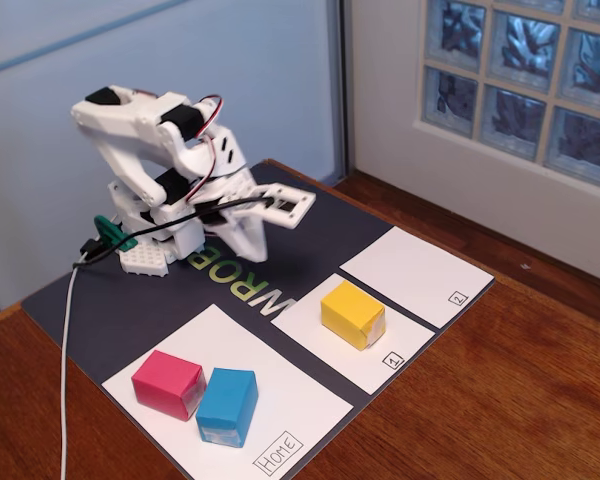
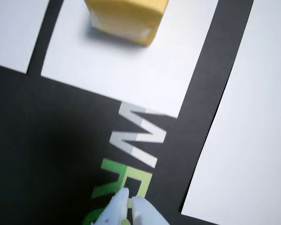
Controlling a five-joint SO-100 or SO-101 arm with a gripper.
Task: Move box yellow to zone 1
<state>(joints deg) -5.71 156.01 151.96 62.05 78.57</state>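
The yellow box (image 1: 352, 313) rests on zone 1 (image 1: 300, 318), the white rectangle with a boxed "1" at its near corner. In the wrist view the yellow box (image 2: 126, 18) is at the top edge, partly cut off, on the zone 1 paper (image 2: 126, 75). My gripper (image 1: 302, 206) is drawn back near the arm's base, well apart from the box, over the dark mat. In the wrist view the gripper (image 2: 129, 200) shows at the bottom edge with its white fingertips together and nothing between them.
A pink block (image 1: 167, 383) and a blue block (image 1: 227, 405) sit side by side on the "Home" sheet (image 1: 280, 400). The rectangle marked "2" (image 1: 415, 275) lies beyond zone 1. The dark mat (image 1: 100, 310) covers part of a wooden table (image 1: 500, 400). A white cable (image 1: 68, 340) runs off the left front.
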